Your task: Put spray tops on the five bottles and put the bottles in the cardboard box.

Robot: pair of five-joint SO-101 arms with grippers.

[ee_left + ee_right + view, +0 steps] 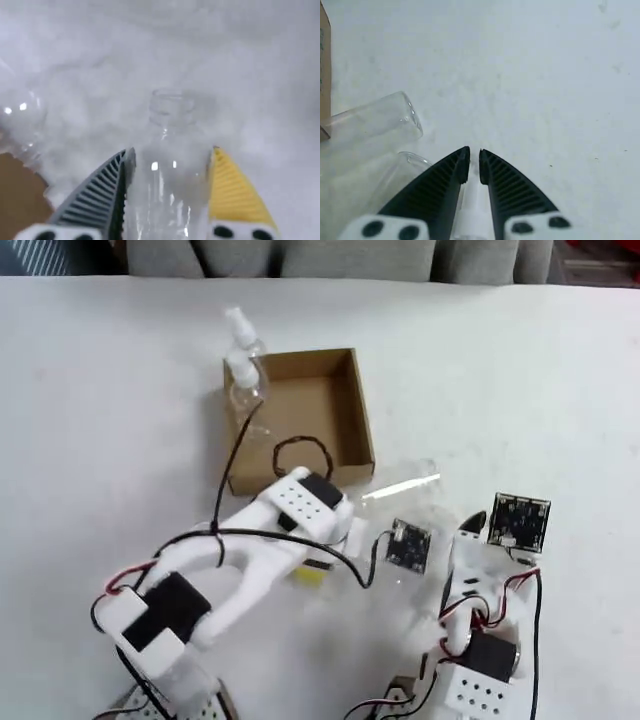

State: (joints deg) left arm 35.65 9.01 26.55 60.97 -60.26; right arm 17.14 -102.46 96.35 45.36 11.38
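A clear bottle (167, 190) with an open neck and no spray top stands between the grey and yellow fingers of my left gripper (171, 152), which is shut on it. My right gripper (474, 152) is shut on a white spray top (469, 205). Beside it two clear bottles (375, 122) lie on the table without tops. In the high view the cardboard box (355, 405) sits mid-table, with two bottles with spray tops (244, 365) at its far left corner. A clear bottle (400, 485) lies near the box's right front corner, between the left arm (290, 510) and my right gripper (468, 530).
The white table (520, 370) is open to the right of the box and beyond it. Black cables (300, 455) loop over the box's front wall. A corner of the box (324, 75) shows in the right wrist view. Grey chairs stand behind the table's far edge.
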